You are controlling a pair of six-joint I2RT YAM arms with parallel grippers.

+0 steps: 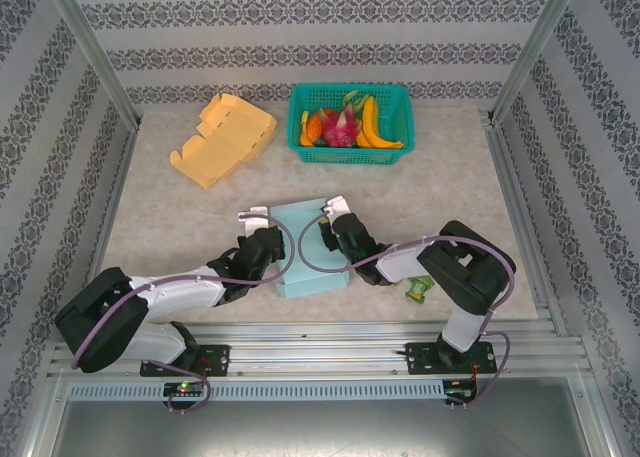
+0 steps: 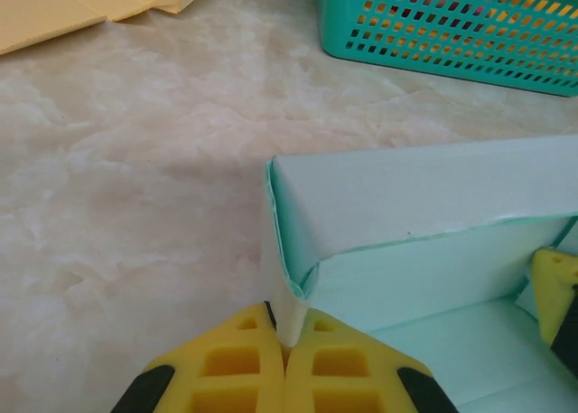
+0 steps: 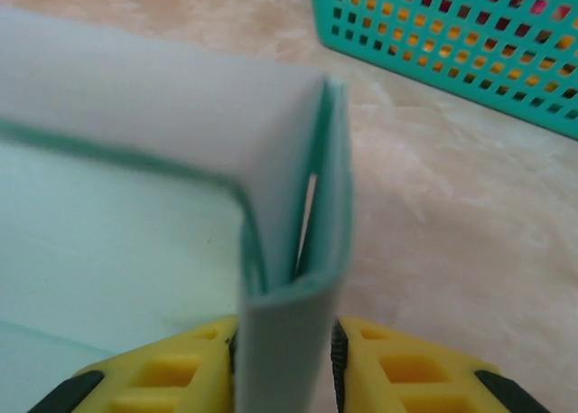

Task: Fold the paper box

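While both arms work at the near edge of the table (image 1: 480,197), I am forming the side walls of the pale green paper box (image 1: 312,249), which sits open side up between them, near the middle of that edge.

The left gripper (image 2: 287,336) is pinched shut on the top edge of the box's left wall, right at its far left corner. The right gripper (image 3: 287,341) has a finger on each side of the doubled-over right wall. The wrist picture is soft there, so I cannot tell whether it is clamping the paper or merely flanking it. The two layers gape slightly above the fingers.

The box's long axis appears to run from the near edge toward the far edge. Its raised end wall faces the basket (image 1: 350,127) of fruit at the far edge. A yellow cardboard box (image 1: 225,137) lies at the far left corner.

In my judgement the walls are up but not locked. The next move calls for pressing the right fold flat and down into the floor, with the left corner held steady so the box does not skid.
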